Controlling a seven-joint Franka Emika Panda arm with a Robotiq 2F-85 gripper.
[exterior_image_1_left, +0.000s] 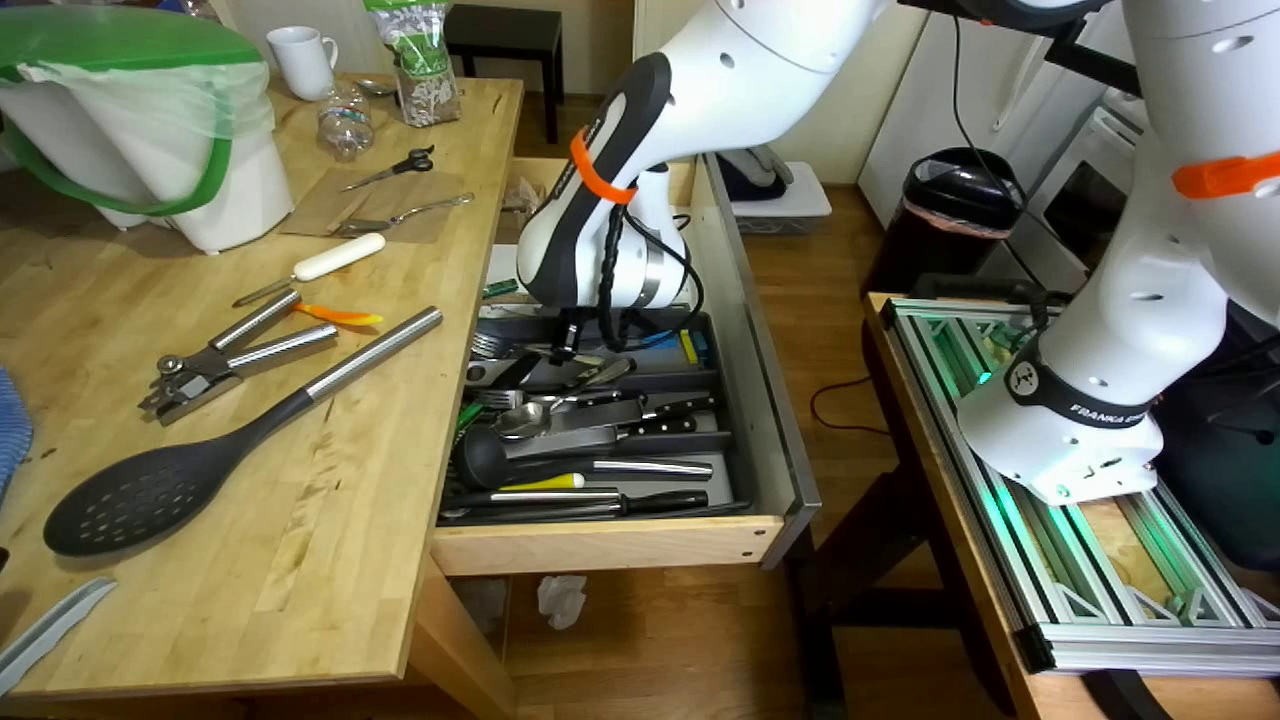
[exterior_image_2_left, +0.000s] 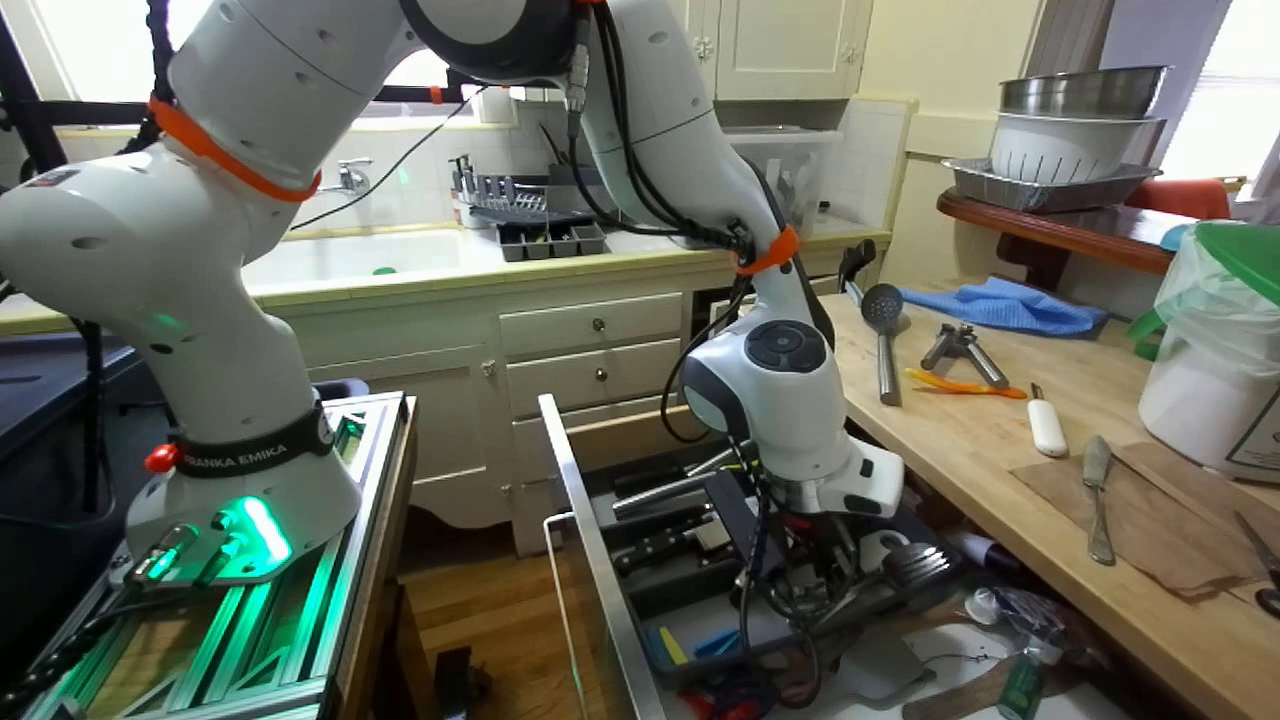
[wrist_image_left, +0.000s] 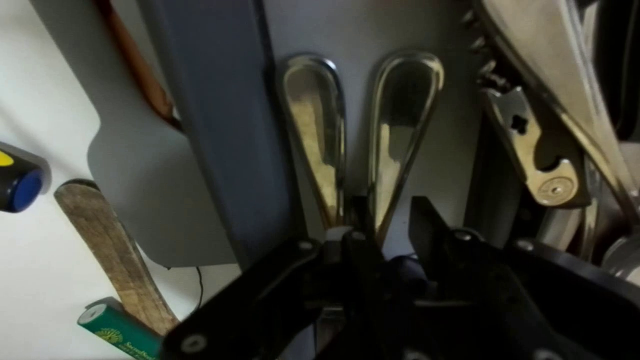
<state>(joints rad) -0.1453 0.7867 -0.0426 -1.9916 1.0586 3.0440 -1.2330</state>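
My gripper (wrist_image_left: 389, 210) points down into a grey cutlery tray (exterior_image_1_left: 715, 440) in the pulled-out drawer. Its jaws stand partly apart, with a gap between the fingertips. Two shiny metal handles lie just beyond it, a left handle (wrist_image_left: 316, 120) and a right handle (wrist_image_left: 406, 95). The right handle's narrow end runs down close beside my left finger; whether they touch I cannot tell. A dark round-ended object (wrist_image_left: 412, 272), blurred, shows low between the fingers. In both exterior views the arm and cables hide most of the gripper.
A tray wall (wrist_image_left: 225, 130) rises left of the handles; a metal opener (wrist_image_left: 555, 180) lies to the right. Outside the tray are a grey spatula (wrist_image_left: 145, 190) and a wooden handle (wrist_image_left: 115, 250). The drawer's side wall (exterior_image_1_left: 750, 300) and the wooden table (exterior_image_1_left: 330, 560) flank the arm.
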